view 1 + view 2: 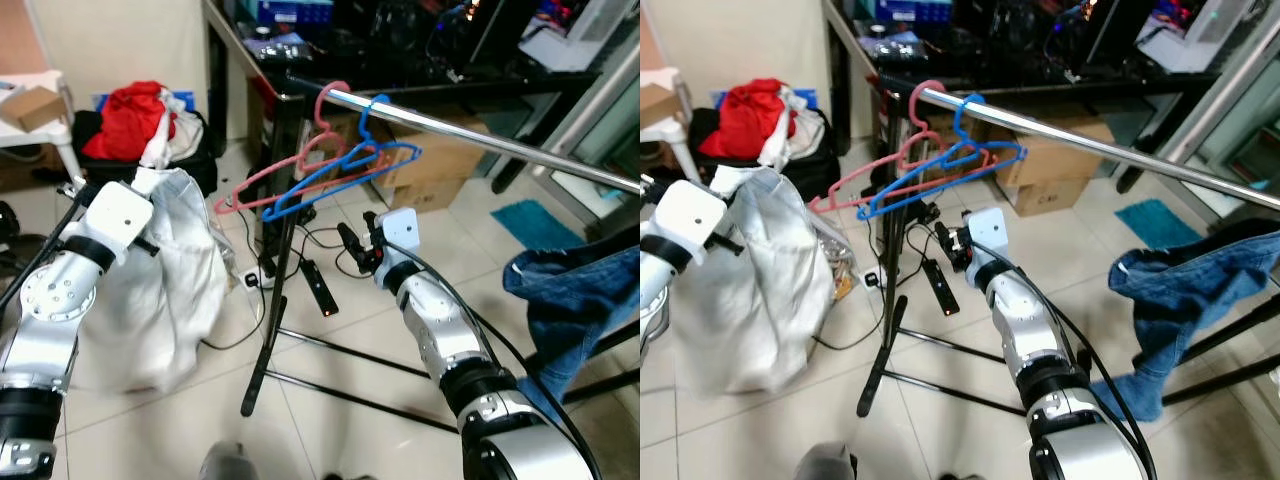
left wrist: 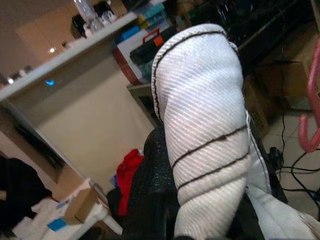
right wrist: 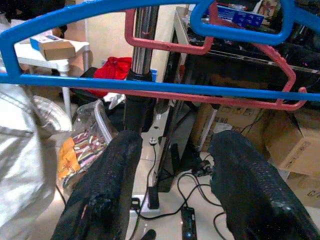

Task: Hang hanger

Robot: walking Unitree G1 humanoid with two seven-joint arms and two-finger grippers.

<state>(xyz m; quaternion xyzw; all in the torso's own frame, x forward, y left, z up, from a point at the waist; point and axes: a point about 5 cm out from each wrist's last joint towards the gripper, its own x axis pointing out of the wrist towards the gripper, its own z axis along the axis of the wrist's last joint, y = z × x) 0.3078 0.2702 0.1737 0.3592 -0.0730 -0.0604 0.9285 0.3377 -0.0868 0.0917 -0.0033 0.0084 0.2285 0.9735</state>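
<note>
A blue hanger [image 1: 345,170] and a pink hanger [image 1: 290,165] hang side by side near the end of a silver rail [image 1: 480,140]; both also appear close up, the blue hanger [image 3: 150,87] in front of the pink hanger [image 3: 240,102]. My right gripper [image 1: 352,248] sits just below them, open, with nothing between its fingers [image 3: 105,190]. At the left, my left gripper [image 1: 150,172] is shut on the twisted top of a pair of white trousers [image 1: 170,290]. That bunched fabric [image 2: 200,125] hides the fingers.
The rack's black post and floor legs [image 1: 272,320] stand between my arms. Cables and a power strip [image 1: 318,285] lie on the tiles. Blue jeans [image 1: 570,300] hang at the right. Cardboard boxes [image 1: 440,170], red clothes [image 1: 135,120] and a white table [image 1: 35,140] stand behind.
</note>
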